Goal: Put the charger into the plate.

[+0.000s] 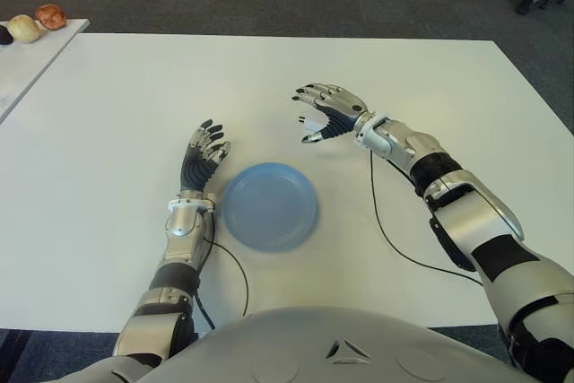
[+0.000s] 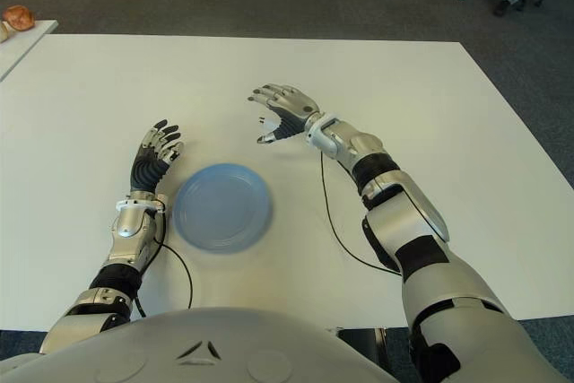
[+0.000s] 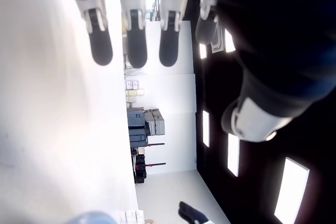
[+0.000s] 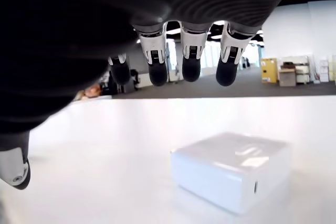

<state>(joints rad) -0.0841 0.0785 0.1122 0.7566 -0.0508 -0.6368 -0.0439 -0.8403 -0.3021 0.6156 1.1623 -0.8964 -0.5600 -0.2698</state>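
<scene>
Both of my hands hold nothing: my right hand [image 1: 330, 112] hovers with fingers spread over the white charger [image 4: 231, 169] on the table [image 1: 117, 96], beyond and slightly right of the blue plate [image 1: 269, 205]; my left hand [image 1: 203, 157] shows left of the plate, fingers spread.

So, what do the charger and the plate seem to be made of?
Charger: probably hard white plastic with a smooth, slightly glossy finish, since a soft highlight shows on top. Plate: pale blue with an even matte look; likely plastic, though ceramic cannot be ruled out.
</scene>
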